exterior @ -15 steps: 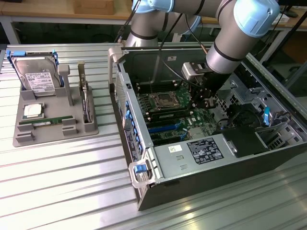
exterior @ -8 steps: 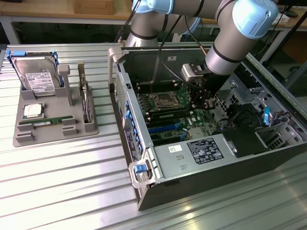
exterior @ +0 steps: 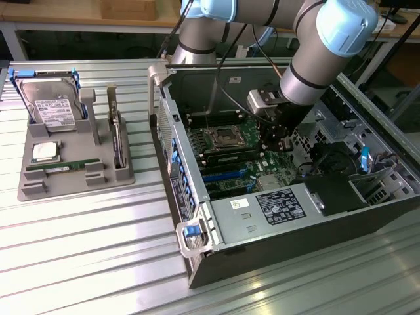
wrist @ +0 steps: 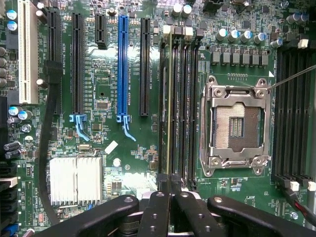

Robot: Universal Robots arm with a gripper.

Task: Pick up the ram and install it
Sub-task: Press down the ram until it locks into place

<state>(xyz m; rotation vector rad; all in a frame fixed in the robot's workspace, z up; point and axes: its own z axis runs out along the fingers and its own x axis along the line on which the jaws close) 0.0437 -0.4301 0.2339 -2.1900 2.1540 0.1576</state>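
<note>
The ram (wrist: 169,98) stands edge-on in one of the black memory slots beside the empty processor socket (wrist: 236,127), filling the slot's length. My gripper (wrist: 169,197) is shut, its black fingertips (wrist: 157,207) pressed together right over the near end of that stick. They do not pinch it; whether they rest on it I cannot tell. In the exterior view the gripper (exterior: 283,143) reaches down into the open computer case (exterior: 197,197), just above the motherboard (exterior: 230,172).
A grey tray (exterior: 29,187) at the exterior view's left holds a hard drive (exterior: 56,105), a silver processor chip (exterior: 46,151), another flat green stick (exterior: 65,167) and an upright card (exterior: 118,144). Case walls, cables and the blue expansion slot (wrist: 122,64) surround the gripper.
</note>
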